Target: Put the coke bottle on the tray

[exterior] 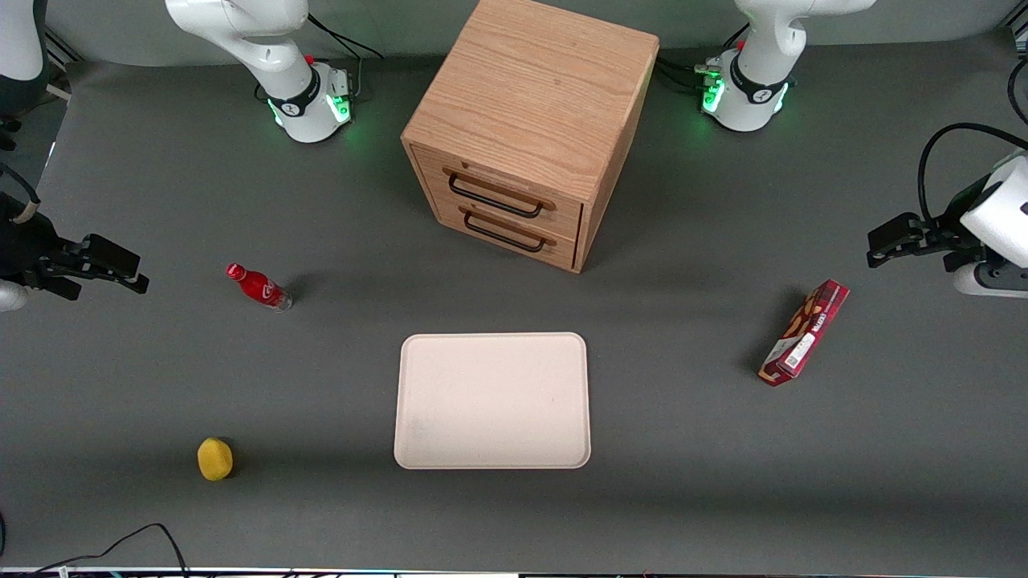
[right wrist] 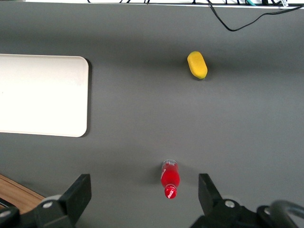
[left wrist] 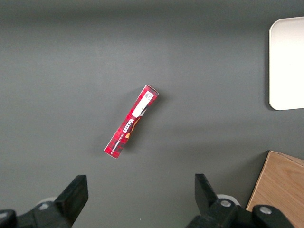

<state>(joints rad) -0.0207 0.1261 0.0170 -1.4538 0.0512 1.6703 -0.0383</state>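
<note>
The coke bottle (exterior: 259, 286) stands on the grey table, with a red cap, red label and clear base. It also shows in the right wrist view (right wrist: 170, 178). The cream tray (exterior: 491, 401) lies flat and bare in front of the wooden cabinet, nearer the front camera than the bottle; it also shows in the right wrist view (right wrist: 42, 95). My right gripper (exterior: 128, 273) hovers well above the table, beside the bottle toward the working arm's end. In the right wrist view the gripper (right wrist: 144, 194) is wide open and empty, with the bottle far below, between its fingers.
A wooden two-drawer cabinet (exterior: 530, 120) stands at the table's middle, drawers shut. A yellow lemon (exterior: 214, 458) lies nearer the front camera than the bottle. A long red snack box (exterior: 805, 331) lies toward the parked arm's end. Cables run along the table's front edge.
</note>
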